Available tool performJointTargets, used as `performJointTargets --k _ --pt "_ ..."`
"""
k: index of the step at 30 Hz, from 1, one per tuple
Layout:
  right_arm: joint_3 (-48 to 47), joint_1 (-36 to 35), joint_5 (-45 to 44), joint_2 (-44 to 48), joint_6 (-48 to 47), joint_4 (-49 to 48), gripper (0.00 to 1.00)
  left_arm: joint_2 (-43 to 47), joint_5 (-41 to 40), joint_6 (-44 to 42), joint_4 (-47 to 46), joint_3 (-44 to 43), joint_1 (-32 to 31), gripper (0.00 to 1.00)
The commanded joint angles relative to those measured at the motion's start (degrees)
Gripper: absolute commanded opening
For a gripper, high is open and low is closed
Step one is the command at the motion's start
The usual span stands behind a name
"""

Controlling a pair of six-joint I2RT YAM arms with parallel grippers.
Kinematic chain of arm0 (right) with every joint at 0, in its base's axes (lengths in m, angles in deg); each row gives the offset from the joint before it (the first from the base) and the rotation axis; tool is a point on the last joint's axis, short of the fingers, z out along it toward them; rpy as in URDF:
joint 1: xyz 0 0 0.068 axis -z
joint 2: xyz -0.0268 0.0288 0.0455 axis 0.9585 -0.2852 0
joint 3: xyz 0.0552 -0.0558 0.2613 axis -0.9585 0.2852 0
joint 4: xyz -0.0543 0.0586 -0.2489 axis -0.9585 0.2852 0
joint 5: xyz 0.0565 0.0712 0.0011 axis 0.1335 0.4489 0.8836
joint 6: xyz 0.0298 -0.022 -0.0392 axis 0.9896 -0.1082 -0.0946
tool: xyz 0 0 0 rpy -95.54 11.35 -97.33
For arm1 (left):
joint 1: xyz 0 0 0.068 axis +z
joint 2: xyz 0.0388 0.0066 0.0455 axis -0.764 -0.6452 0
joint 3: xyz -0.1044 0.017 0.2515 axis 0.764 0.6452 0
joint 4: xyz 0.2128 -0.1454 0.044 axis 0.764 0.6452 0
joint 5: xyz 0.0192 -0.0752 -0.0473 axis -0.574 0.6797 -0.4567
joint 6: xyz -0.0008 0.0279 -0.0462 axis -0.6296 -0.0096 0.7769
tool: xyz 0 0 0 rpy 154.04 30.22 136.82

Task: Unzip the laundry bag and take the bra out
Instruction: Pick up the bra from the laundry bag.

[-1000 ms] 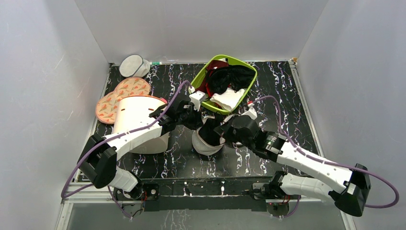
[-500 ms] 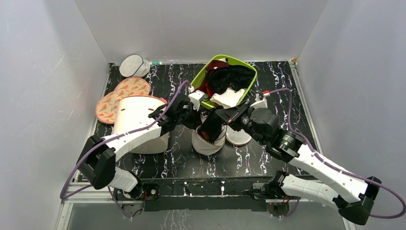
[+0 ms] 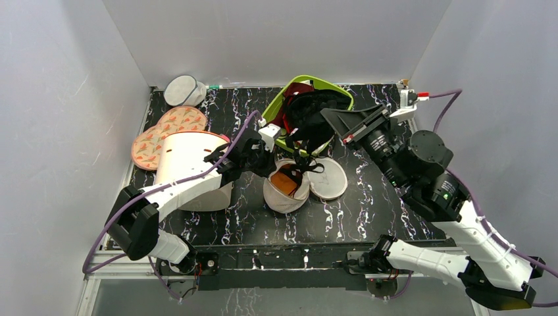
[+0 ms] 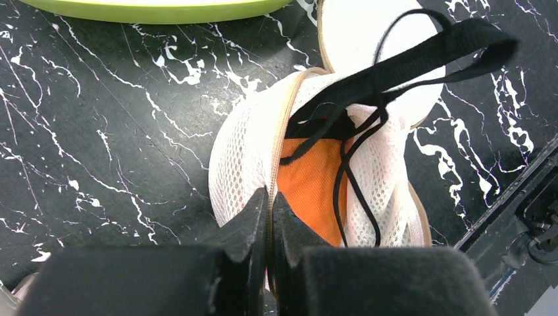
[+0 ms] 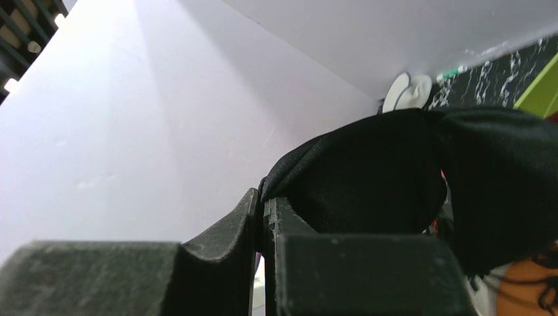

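The laundry bag [image 4: 243, 158] lay unzipped on the black marbled table [image 3: 368, 210], its round lid flap [image 4: 355, 26] thrown open on the far side from the left jaws, and the bra [image 4: 309, 191] was already out of it: another garment, an orange one, showed just beyond the left fingertips, framed by the zip edge, while a broad black band [image 4: 421, 56] and thin straps ran out of the mouth, up and away from those jaws. The left gripper [image 4: 270, 204] had its jaws pressed together on the near rim of the bag, pinning the mesh at the zip. The right gripper [image 5: 263, 204] was raised well above the bag, jaws likewise together and pinching a fold of black cloth that I judged to be the bra's band; it trailed down from the fingertips toward an orange patch at the lower corner of that wrist's view. So the bra hung from the right jaws alone, and the bag lay below and ahead of the right fingertips; the left arm was far nearer the bag, the right the only one holding the garment. The bra looked clear of the opening. Behind the slack straps stood a green basket [image 3: 345, 105] of dark clothes, close enough that they might snag. No brand, label or writing could be read anywhere
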Motion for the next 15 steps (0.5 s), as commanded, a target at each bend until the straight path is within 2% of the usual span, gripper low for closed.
performJointTargets --k 1,7,15 --pt "-7.4 0.2 -2.0 -1.0 -10.0 -1.9 0.0 2.7 -0.6 -0.4 -0.3 0.0 -0.3 0.0" --pt "-18.1 0.2 -7.7 -7.3 -22.4 0.9 0.0 3.3 -1.5 -0.7 -0.1 0.0 -0.3 0.0" --pt "-23.5 0.2 -16.2 -15.4 -33.9 -7.1 0.0 3.3 -1.4 -0.6 -0.3 0.1 -0.3 0.0"
